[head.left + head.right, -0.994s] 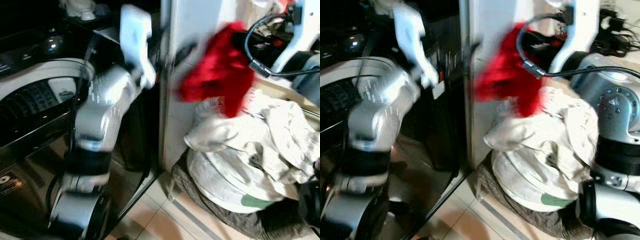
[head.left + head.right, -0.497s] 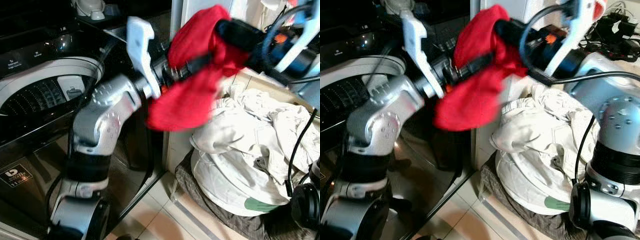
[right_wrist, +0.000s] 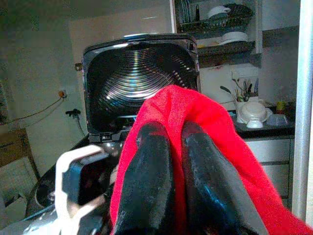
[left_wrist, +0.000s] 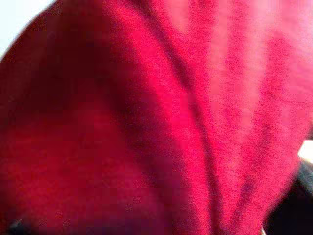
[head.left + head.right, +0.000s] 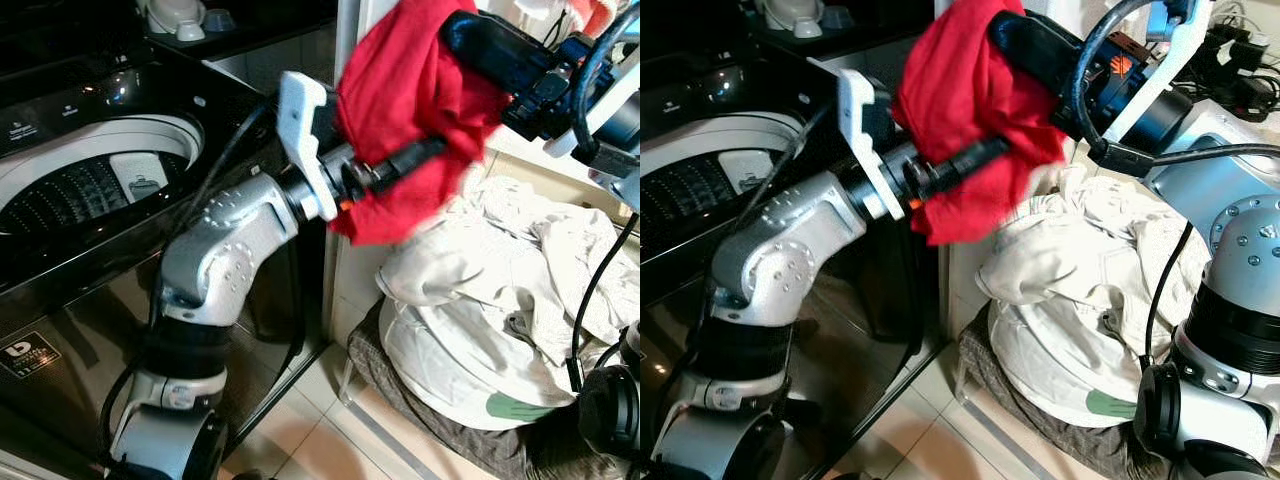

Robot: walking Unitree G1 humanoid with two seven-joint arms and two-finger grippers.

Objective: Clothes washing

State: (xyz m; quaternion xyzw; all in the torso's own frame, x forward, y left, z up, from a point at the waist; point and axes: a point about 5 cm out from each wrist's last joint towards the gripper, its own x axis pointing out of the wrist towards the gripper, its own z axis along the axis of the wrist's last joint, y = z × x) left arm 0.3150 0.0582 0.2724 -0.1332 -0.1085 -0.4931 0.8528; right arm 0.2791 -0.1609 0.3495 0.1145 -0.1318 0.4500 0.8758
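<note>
One red garment (image 5: 405,95) hangs in the air between the robot's two arms, lifted clear of the heap of pale laundry (image 5: 500,300) that sits in a white bag (image 5: 420,400) on a dark grey seat to the right. The open top-loading washing machine (image 5: 90,190) stands to the left, its drum visible and, as far as the pictures show, holding no clothes; the lid stands raised in the right wrist view. By that reading the wash has barely begun: this piece has yet to reach the drum, and the whole pale pile is left to move. The right gripper (image 3: 173,147) comes in from the far right with its two black fingers (image 3: 146,166) pressed nearly together, red cloth pinched between them and draped over both. The left gripper (image 5: 400,165) reaches rightward from beside the machine into the lower folds of the same cloth; a dark finger touches the fabric, but whether it is clenched or released cannot be told, since red fabric blankets its wrist camera.
</note>
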